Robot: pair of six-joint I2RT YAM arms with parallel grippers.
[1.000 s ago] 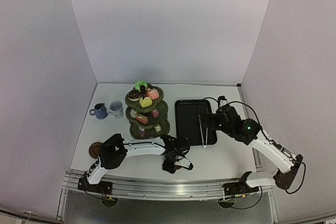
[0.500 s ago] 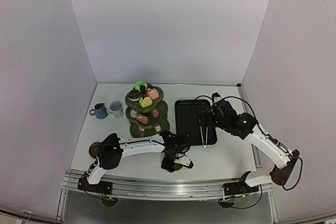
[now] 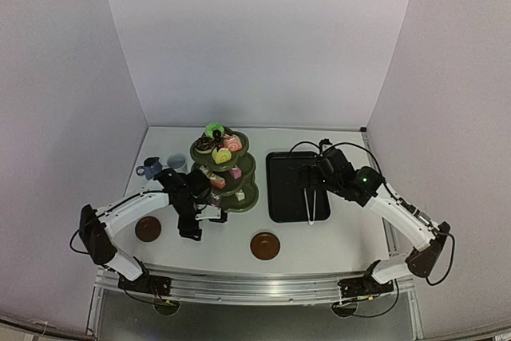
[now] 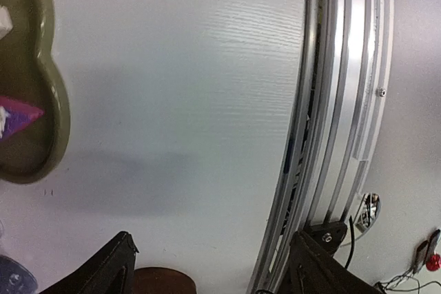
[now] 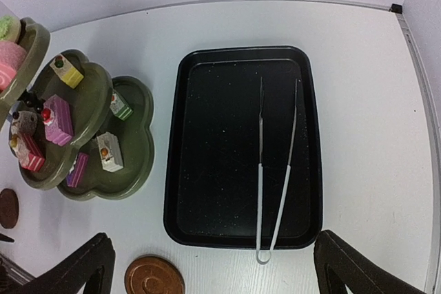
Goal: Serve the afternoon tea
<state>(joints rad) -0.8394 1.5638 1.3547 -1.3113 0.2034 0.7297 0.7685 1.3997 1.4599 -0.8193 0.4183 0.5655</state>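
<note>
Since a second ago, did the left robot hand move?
Yes. The left gripper swung left, away from the front saucer, and is now by the cake stand's left side.

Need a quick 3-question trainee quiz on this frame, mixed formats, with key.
1. True or false: the metal tongs lie inside the black tray.
2. Which one holds something? A: left gripper. B: right gripper. C: neither.
3. How many tiers does the olive-green stand have?
Key: 1 true; 2 C, both are open and empty; 3 three.
</note>
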